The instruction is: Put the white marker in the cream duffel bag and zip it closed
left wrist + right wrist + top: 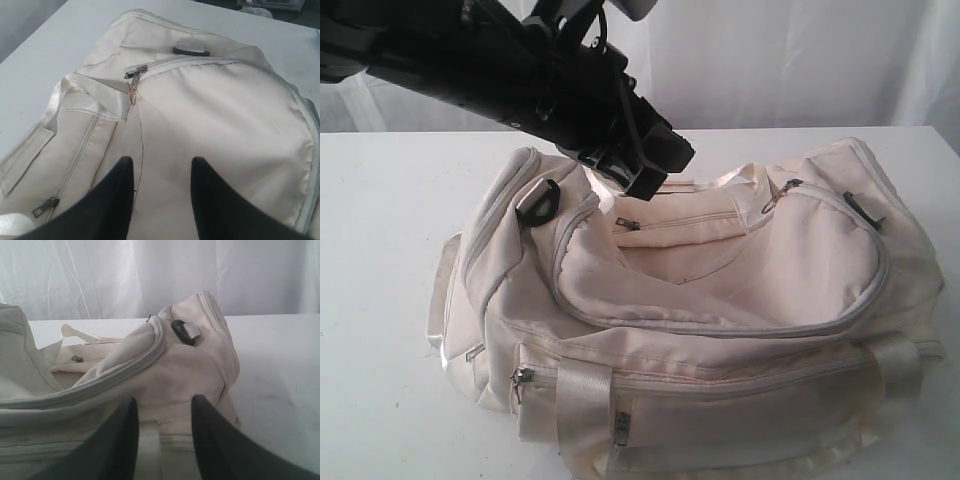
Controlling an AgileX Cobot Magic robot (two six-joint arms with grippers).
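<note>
Left arm's black fingers (117, 200) are spread apart with nothing between them, hanging just over the top flap of the soft cream fabric duffel bag (720, 270). Right arm's black fingers (215, 440) are spread too, empty, low by the bag's end. Bag sits on the white table (380, 250), top flap sagging, grey zip pull (134, 75) beside a pale handle.

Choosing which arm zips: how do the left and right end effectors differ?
The left end effector hovers above the cream duffel bag, facing its zipper pull; the right end effector sits low, level with the bag's side. The left shows in the exterior view; the right doesn't. Both are open and empty.
</note>
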